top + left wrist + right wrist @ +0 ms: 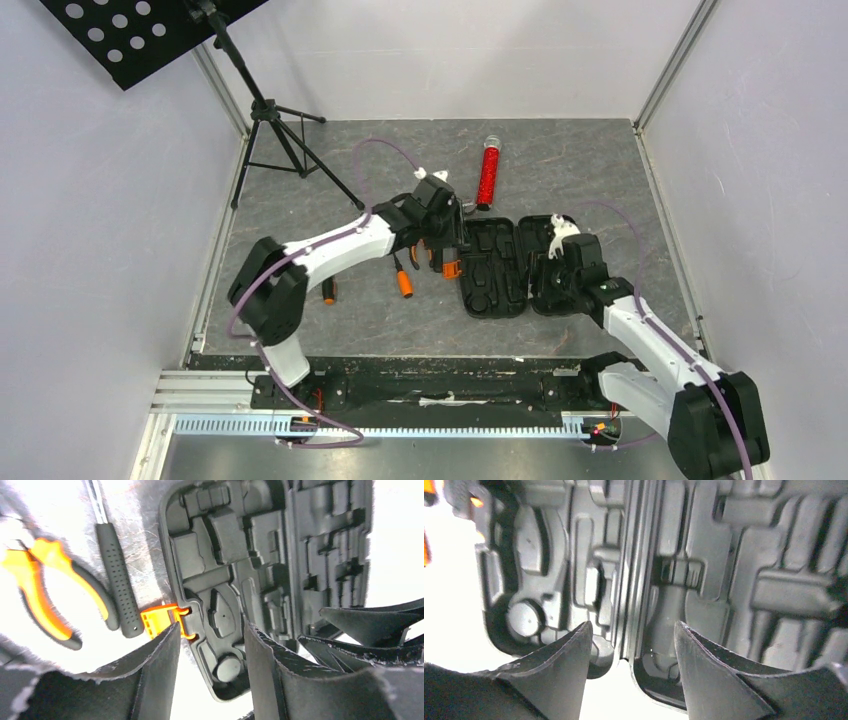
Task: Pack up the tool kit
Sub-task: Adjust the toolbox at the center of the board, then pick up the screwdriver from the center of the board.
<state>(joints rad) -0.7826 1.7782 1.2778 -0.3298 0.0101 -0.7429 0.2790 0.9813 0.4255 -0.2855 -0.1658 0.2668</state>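
The tool kit's black case (495, 268) lies open flat on the table, both halves showing empty moulded slots (235, 565), and its orange latch (159, 620) sticks out on the left edge. My left gripper (445, 245) (212, 626) hovers open over the latch side with nothing between its fingers. My right gripper (556, 270) (633, 625) is open above the near end of the hinge line (629, 580). Orange-handled pliers (55, 592) and a black dotted handle with a metal shaft (117, 580) lie left of the case. Two small orange-and-black screwdrivers (404, 281) (329, 291) rest further left.
A red cylindrical tube (488, 175) lies just behind the case. A black tripod stand (272, 125) occupies the back left corner, carrying a perforated black plate (120, 25). White walls with metal rails (215, 270) enclose the grey table on three sides.
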